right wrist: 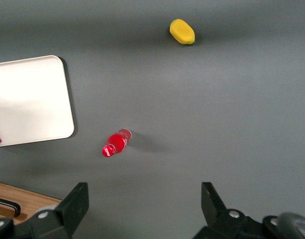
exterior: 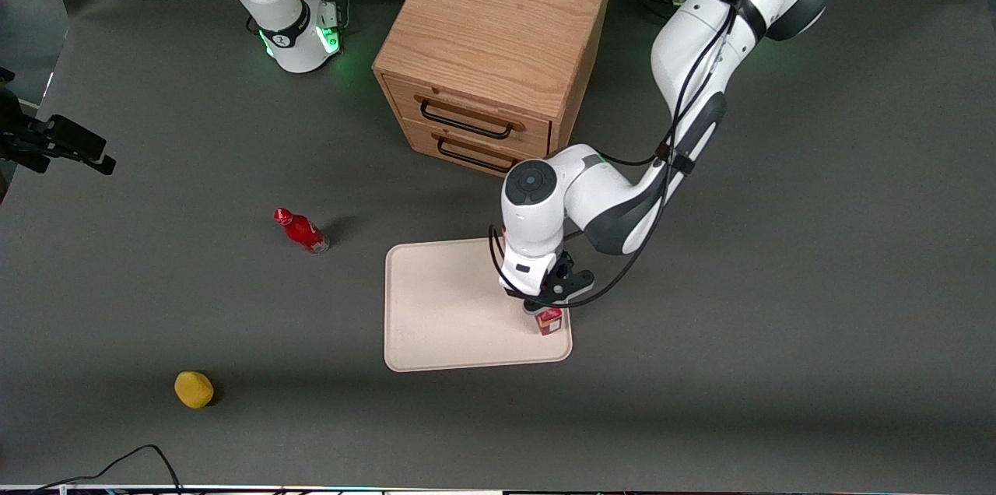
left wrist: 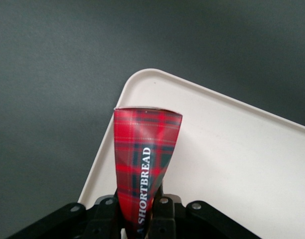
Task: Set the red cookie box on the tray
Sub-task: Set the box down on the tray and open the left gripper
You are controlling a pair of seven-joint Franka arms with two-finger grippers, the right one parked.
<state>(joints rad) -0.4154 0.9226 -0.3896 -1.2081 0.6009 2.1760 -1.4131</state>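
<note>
Over the tray (exterior: 436,308), at about 4 o'clock from its middle and close to the corner, the gripper (exterior: 547,307) grasps the box (exterior: 548,321) between its fingers. The carrying looks done; what is left, it seems, is to lower and release, since contact with the tray cannot be told. The box hangs nearly upright: its long axis is vertical, one end pointing down at the tray (left wrist: 232,149), the other end clamped.
</note>
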